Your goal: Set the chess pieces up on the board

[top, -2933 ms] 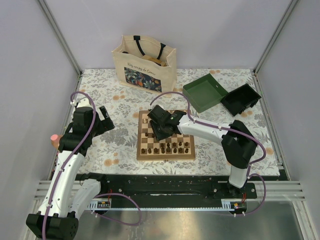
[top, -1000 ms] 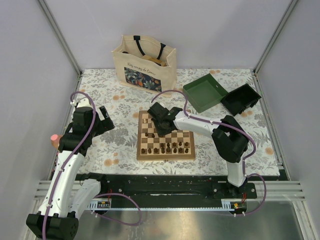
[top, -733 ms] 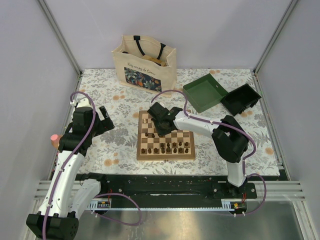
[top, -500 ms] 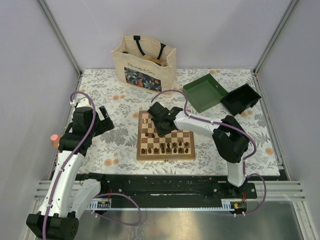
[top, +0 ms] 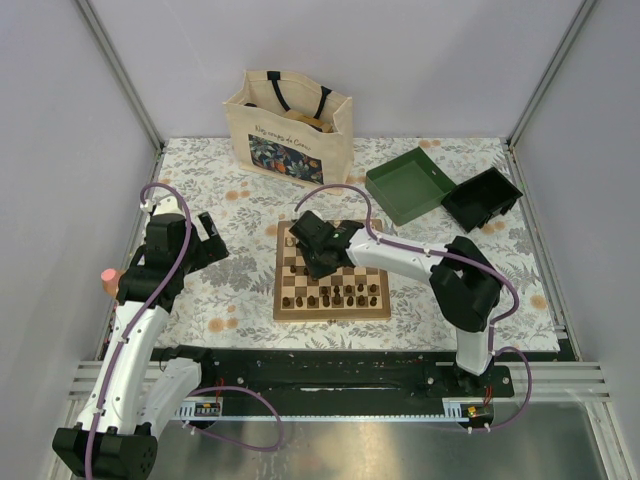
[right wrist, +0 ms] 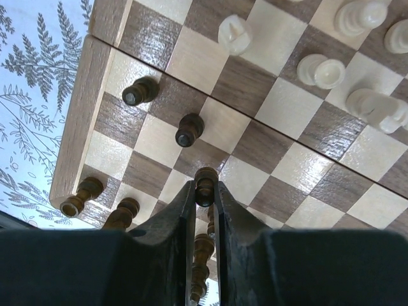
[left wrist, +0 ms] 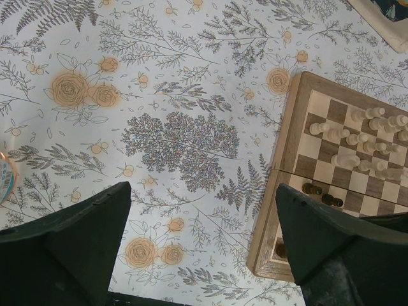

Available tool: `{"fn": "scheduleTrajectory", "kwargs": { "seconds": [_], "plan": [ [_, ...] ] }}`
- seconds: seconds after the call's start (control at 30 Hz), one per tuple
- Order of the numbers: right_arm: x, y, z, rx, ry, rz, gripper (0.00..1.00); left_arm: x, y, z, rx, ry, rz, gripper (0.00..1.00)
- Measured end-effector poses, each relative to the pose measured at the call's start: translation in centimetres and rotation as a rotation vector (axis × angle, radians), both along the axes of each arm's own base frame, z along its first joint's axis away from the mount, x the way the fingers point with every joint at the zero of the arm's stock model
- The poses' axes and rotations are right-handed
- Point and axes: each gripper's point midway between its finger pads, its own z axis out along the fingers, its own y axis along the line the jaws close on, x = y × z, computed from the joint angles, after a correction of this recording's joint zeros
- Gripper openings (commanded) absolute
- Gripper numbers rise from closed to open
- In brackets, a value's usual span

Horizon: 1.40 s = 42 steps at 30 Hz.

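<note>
While gripper [right wrist: 204,189] pinches pawn [right wrist: 205,176], bag [top: 288,122] illegible

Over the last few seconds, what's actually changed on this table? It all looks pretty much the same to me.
The right gripper edged a little leftward over the board and closed on a dark brown chess piece, which it now pinches. The left gripper stayed wide open, off to the board's left. The tote bag and green box have not moved.
</note>
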Motion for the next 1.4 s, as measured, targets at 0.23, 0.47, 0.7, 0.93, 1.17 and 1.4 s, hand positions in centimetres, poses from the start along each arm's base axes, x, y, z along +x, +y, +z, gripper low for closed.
{"fn": "scheduleTrajectory", "kwargs": {
  "seconds": [0.23,0.47,0.7,0.93,1.17,1.4],
  "plan": [
    [-1.1,0.2,-0.5,-0.006,0.018,0.012,0.20,0.0,0.0,0.0,0.000,0.000,0.000,0.99],
    [-2.1,0.6,-0.7,0.001,0.036,0.031,0.20,0.0,0.0,0.0,0.000,0.000,0.000,0.99],
    [-2.6,0.9,-0.8,0.001,0.042,0.037,0.20,0.0,0.0,0.0,0.000,0.000,0.001,0.99],
    [-3.0,0.9,-1.1,-0.005,0.046,0.044,0.20,0.0,0.0,0.0,0.000,0.000,0.001,0.99],
    [-3.0,0.9,-1.1,-0.005,0.046,0.045,0.22,0.0,0.1,0.0,-0.002,0.000,0.003,0.99],
    [-3.0,0.9,-1.1,-0.005,0.046,0.045,0.30,0.0,-0.1,0.0,-0.007,0.001,-0.004,0.99]
  ]
}}
